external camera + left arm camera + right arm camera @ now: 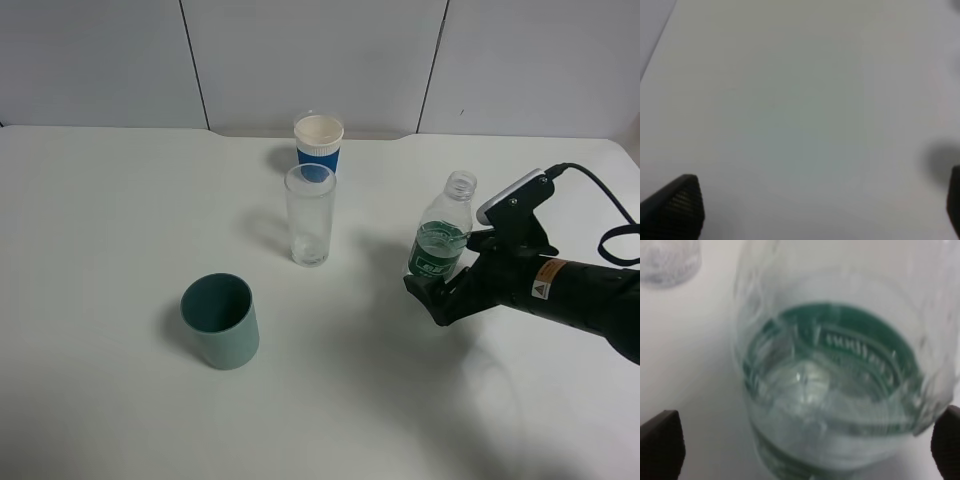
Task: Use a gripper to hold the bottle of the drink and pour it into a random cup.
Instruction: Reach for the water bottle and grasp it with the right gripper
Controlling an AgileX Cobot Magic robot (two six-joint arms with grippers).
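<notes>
Bottle [438, 238] handling: judged light, being thin clear plastic with what looks like liquid only in the lower part. The wall is likely soft and will dent under a hard squeeze. With no cap fitted, excess pressure or a sudden tilt could spill the contents. The plastic is smooth, so the green label band probably offers the better friction. Recommended hold: across the label band at mid body, below the ribbed shoulder.

Position: the bottle stands between the fingers [660, 447] of the right claw [803, 442], deep in the opening. The right claw is spread wide. A gap shows on one side of the bottle, so no clamp is made. The left claw [815, 205] is also spread, with only bare worktop [120, 200] in front of it.

Orientation: the long axis is near upright, crossing the line between the fingers. The open mouth points up, with the neck leaning slightly back toward the arm. The glass cup [310, 215] stands well apart, out beyond the right claw's fingertips.
</notes>
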